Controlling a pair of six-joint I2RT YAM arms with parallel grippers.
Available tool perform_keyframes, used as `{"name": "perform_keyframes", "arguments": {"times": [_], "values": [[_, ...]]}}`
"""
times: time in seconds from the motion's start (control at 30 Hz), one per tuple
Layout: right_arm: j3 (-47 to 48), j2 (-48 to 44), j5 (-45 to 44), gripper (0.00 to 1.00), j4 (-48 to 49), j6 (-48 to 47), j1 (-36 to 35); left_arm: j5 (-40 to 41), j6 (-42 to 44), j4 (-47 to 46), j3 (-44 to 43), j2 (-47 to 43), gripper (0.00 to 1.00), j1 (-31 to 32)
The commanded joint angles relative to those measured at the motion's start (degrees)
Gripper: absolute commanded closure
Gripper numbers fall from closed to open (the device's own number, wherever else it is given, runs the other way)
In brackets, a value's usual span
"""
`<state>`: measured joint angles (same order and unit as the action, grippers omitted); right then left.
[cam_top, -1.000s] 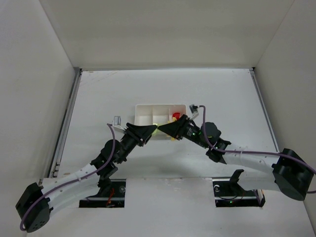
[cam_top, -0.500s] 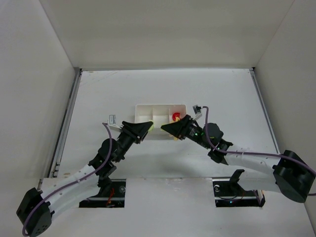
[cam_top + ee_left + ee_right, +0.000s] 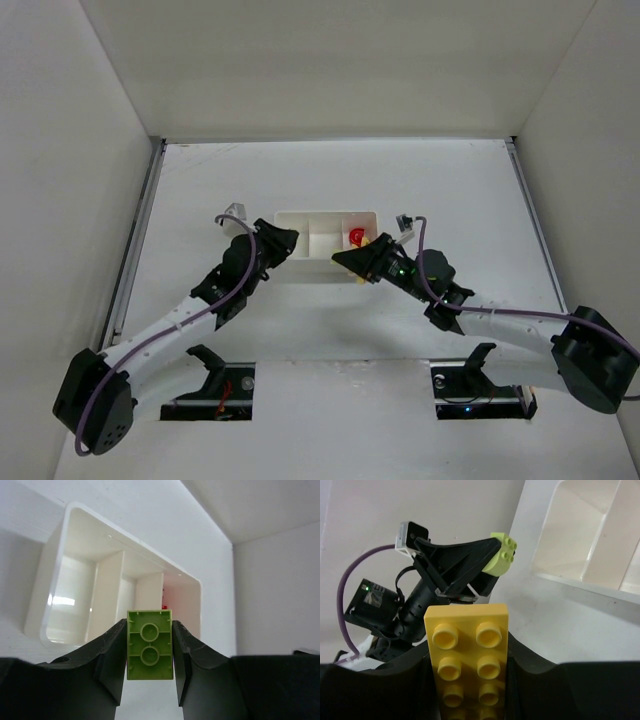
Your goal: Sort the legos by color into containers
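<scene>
My left gripper [image 3: 149, 630] is shut on the light green lego [image 3: 149, 644], held studs sideways just in front of the white tray [image 3: 55, 585]. In the top view the left gripper [image 3: 286, 239] is at the tray's [image 3: 325, 214] left end. My right gripper [image 3: 467, 655] is shut on a yellow lego [image 3: 469, 645] and sits at the tray's near edge [image 3: 342, 262]. A red lego [image 3: 356, 236] lies in the right compartment. The left and middle compartments look empty. The green lego also shows in the right wrist view [image 3: 501, 560].
The tray [image 3: 585, 545] stands mid-table, with white walls on the left, back and right. The two grippers face each other closely in front of the tray. A purple cable [image 3: 350, 595] loops off the left wrist.
My left arm swung left and forward, carrying the green lego from the tray's near edge to its left end. My right gripper shifted slightly right with the yellow lego.
</scene>
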<state>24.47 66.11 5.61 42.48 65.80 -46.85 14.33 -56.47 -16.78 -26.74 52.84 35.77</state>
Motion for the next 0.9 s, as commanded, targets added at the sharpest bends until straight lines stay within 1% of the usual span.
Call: {"name": "perform_keyframes", "arguments": {"times": [0.0,0.07,0.13,0.2,0.27,0.3,0.43,0.57,0.67,0.73,0.8,0.87], "values": [[-0.1,0.2,0.8,0.67,3.9,-0.8,0.2,3.6,8.3,3.0,-5.3,4.0,0.77,-0.4],[-0.2,0.2,0.8,0.67,3.8,-1.0,0.2,3.9,9.7,3.2,-6.7,6.7,0.74,-0.1],[-0.3,0.3,0.9,0.67,3.7,-1.5,0.3,4.1,11.0,4.2,-8.2,9.3,0.64,0.1],[-0.3,0.5,1.1,0.67,3.1,-1.8,0.3,4.7,11.6,5.0,-9.3,10.3,0.51,0.2],[-0.2,0.9,1.4,0.67,2.8,-2.1,0.4,4.5,12.1,5.0,-9.6,9.5,0.44,0.4],[-0.2,1.1,1.6,0.67,2.7,-2.1,0.4,4.2,12.2,5.1,-9.8,8.5,0.42,0.7],[-0.3,2.2,3.4,0.66,2.7,-1.4,0.4,2.4,10.5,6.8,-8.9,1.5,0.42,2.3],[-1.0,4.1,4.8,0.64,3.7,1.8,0.8,-2.9,1.7,8.0,-3.3,-6.5,0.43,4.9],[-1.2,6.5,6.1,0.62,6.5,5.3,0.8,-7.0,-6.4,2.8,4.0,-12.0,0.43,6.1],[-1.2,8.3,7.6,0.62,10.1,7.8,0.8,-7.7,-7.7,-3.8,9.3,-15.7,0.43,7.1],[-1.4,9.6,8.7,0.63,13.1,10.0,0.8,-7.9,-8.7,-6.9,12.8,-18.2,0.4,7.7],[-1.5,11.0,9.7,0.63,15.1,11.7,0.7,-8.5,-11.3,-8.0,13.6,-18.8,0.37,8.0]]}}
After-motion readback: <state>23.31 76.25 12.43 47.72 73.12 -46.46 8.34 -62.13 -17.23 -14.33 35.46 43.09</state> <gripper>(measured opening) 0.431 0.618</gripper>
